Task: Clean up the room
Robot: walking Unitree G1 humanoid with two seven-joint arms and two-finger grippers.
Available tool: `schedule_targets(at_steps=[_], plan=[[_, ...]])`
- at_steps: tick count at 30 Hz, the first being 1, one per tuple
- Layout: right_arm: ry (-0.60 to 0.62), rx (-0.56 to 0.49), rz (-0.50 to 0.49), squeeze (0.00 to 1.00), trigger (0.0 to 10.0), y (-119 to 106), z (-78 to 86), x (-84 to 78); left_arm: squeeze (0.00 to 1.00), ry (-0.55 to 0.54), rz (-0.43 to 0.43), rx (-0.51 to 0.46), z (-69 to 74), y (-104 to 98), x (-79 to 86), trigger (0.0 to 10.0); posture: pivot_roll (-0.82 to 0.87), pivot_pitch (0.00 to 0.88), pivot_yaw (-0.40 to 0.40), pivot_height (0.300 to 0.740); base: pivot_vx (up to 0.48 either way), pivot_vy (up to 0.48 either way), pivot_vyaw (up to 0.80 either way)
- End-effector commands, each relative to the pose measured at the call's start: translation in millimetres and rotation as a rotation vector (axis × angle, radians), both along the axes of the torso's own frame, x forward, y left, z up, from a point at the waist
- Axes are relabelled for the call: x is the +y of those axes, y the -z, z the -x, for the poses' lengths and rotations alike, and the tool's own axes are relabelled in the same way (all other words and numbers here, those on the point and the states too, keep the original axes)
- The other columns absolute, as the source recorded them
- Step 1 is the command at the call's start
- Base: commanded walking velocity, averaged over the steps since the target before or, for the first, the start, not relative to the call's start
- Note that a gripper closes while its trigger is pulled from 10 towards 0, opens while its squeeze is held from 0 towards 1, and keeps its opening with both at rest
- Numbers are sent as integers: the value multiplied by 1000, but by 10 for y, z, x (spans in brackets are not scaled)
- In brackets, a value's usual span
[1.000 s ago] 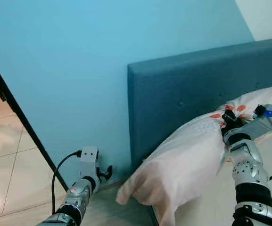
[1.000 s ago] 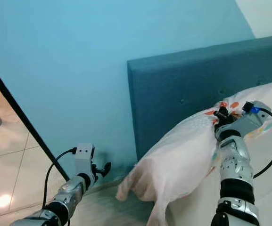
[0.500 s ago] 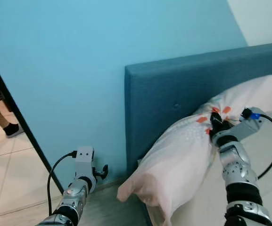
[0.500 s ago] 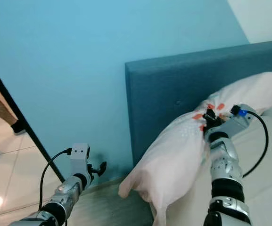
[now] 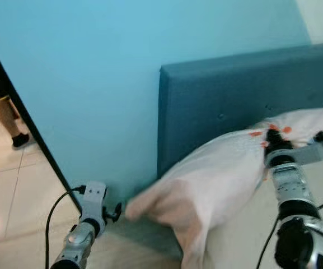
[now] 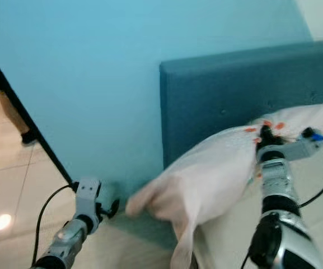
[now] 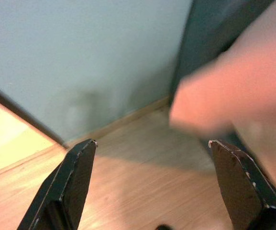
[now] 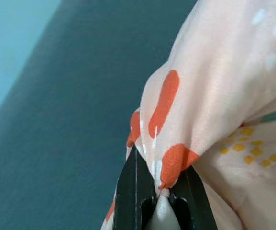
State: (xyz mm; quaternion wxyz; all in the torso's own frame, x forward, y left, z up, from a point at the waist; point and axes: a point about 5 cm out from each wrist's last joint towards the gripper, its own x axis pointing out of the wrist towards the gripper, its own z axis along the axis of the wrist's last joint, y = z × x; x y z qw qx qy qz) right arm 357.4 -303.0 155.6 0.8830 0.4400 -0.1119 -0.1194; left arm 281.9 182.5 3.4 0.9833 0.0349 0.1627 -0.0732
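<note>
A pale pink pillow point(image 5: 211, 182) with orange spots lies slanted against the dark blue headboard point(image 5: 234, 106), its lower corner hanging past the bed's edge over the floor. My right gripper point(image 5: 273, 137) is shut on the pillow's spotted upper corner point(image 8: 169, 163), with the fabric bunched between its black fingers point(image 8: 128, 191). My left gripper point(image 7: 152, 187) hangs low by the wall, open, its fingers point(image 7: 66, 187) spread wide above wooden floor, with the pillow's drooping corner point(image 7: 209, 103) just beyond it.
A light blue wall point(image 5: 94, 73) stands behind the headboard. A dark door frame point(image 5: 32, 134) runs down on the left, with tiled floor point(image 5: 15, 196) beyond it, where a person's legs point(image 5: 1, 106) stand. The white mattress point(image 5: 251, 235) lies at lower right.
The view has shifted and blurred. The pillow's lower corner has swung leftward, out over the floor toward my left gripper. The person's legs have moved further into the doorway.
</note>
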Motion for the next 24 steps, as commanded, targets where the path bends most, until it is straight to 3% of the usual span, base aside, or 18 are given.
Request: schedule_targets(at_steps=[1,2,5,7,8,10,13,14,15,16,17,20,21,22,23,24], plan=[[37,-181,40,0,10000,-488,-59,-172,0,37,-48,-37,20,-63,116,10000,194,207,44,724,0,0,0],[37,-181,40,0,10000,-488,-59,-172,0,37,-48,-37,20,-63,116,10000,194,207,44,724,0,0,0],[30,-298,64,0,10000,-824,-68,-286,0,49,-79,-80,75,-153,265,10000,219,254,56,724,0,0,0],[19,-328,80,0,10000,-865,-54,-310,0,56,-92,-95,102,-188,301,10000,234,276,64,724,0,0,0],[19,-328,80,0,10000,-865,-54,-310,0,56,-92,-95,102,-188,301,10000,234,276,64,724,0,0,0],[-25,-354,129,0,10000,-793,14,-358,0,78,-130,-126,267,-308,433,10000,317,362,105,724,0,0,0],[-40,-358,130,0,10000,-703,62,-388,0,91,-150,-127,351,-344,475,10000,324,370,110,724,0,0,0],[-45,-333,124,0,10000,-565,112,-415,0,106,-172,-119,465,-376,531,10000,352,402,134,724,0,0,0],[-45,-333,124,0,10000,-565,112,-415,0,106,-172,-119,465,-376,531,10000,352,402,134,724,0,0,0],[-51,-298,113,0,10000,-369,185,-435,0,114,-191,-96,593,-384,597,10000,374,436,163,724,0,0,0],[-51,-298,113,0,10000,-369,185,-435,0,114,-191,-96,593,-384,597,10000,374,436,163,724,0,0,0],[97,-62,51,0,10000,404,640,-628,0,158,-238,-9,987,-423,725,10000,440,489,226,724,0,0,0],[147,-6,40,0,10000,549,766,-677,0,167,-240,6,1052,-441,736,10000,442,491,231,724,0,0,0],[205,53,39,255,10000,677,906,-741,0,174,-234,16,1083,-455,724,10000,446,489,240,724,0,0,0],[205,53,39,255,10000,677,906,-741,0,174,-234,16,1083,-455,724,10000,446,489,240,724,0,0,0],[245,86,39,255,10000,746,1006,-791,0,182,-228,20,1089,-465,701,10000,445,488,242,724,0,0,0]])
